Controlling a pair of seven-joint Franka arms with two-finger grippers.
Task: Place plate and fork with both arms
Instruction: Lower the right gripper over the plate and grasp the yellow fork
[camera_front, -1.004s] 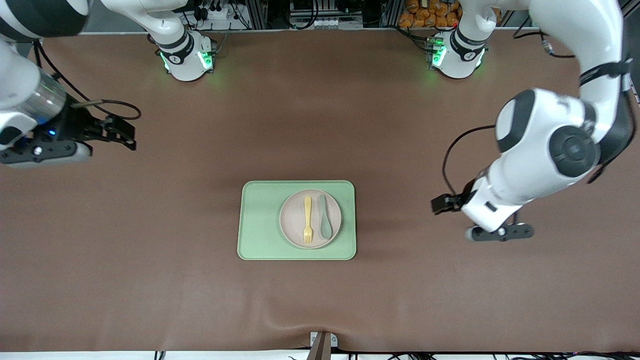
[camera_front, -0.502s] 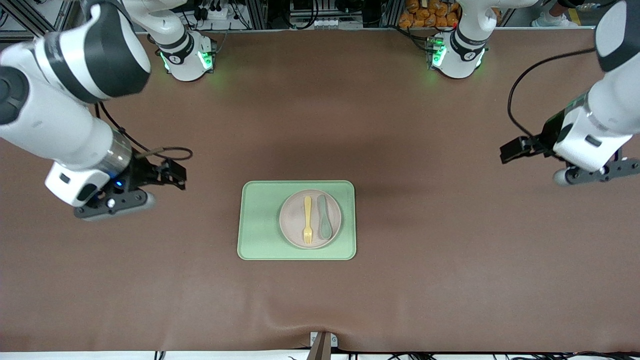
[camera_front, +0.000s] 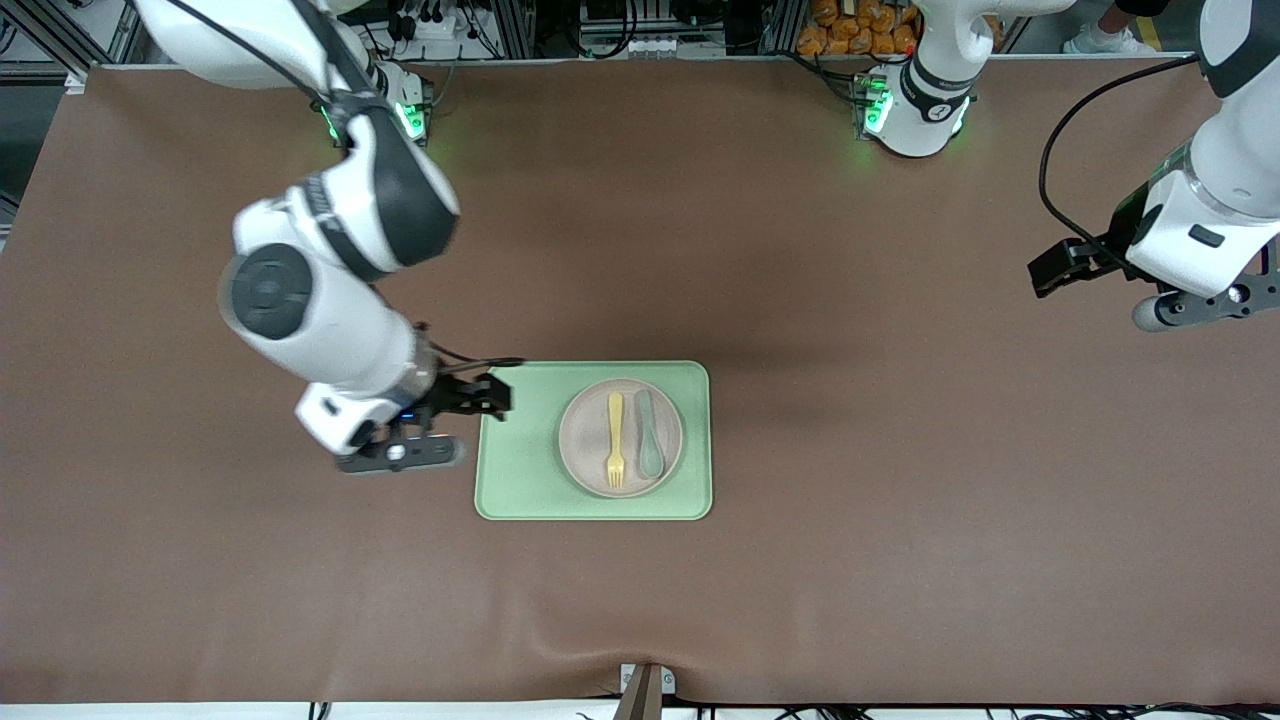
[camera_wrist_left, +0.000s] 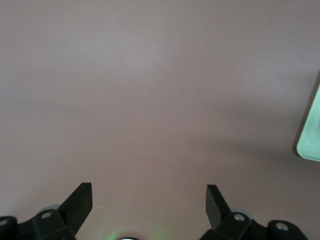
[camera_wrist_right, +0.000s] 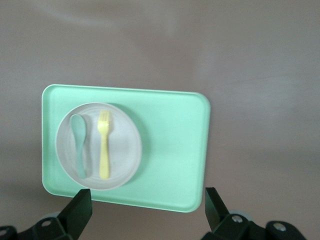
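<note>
plate: round pale beige-pink plate (camera_front: 620, 437) sits on rectangular light-green tray (camera_front: 520, 470), untouched.
fork: small pale-yellow plastic fork (camera_front: 615, 439) lies on plate beside grey-green spoon (camera_front: 650, 433).
right gripper (camera_front: 487, 397): fingers apart, empty, over tray edge, likely lining up a pick.
left gripper (camera_front: 1062, 269): fingers apart, empty, waits over bare table at its end.

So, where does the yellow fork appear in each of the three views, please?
Front view: the fork lies on the plate, beside the spoon, tines toward the camera.
Left wrist view: not in it; only a corner of the green tray shows.
Right wrist view: the fork lies on the plate, ahead of the right claw.
Shared landmark: the green tray.
</note>
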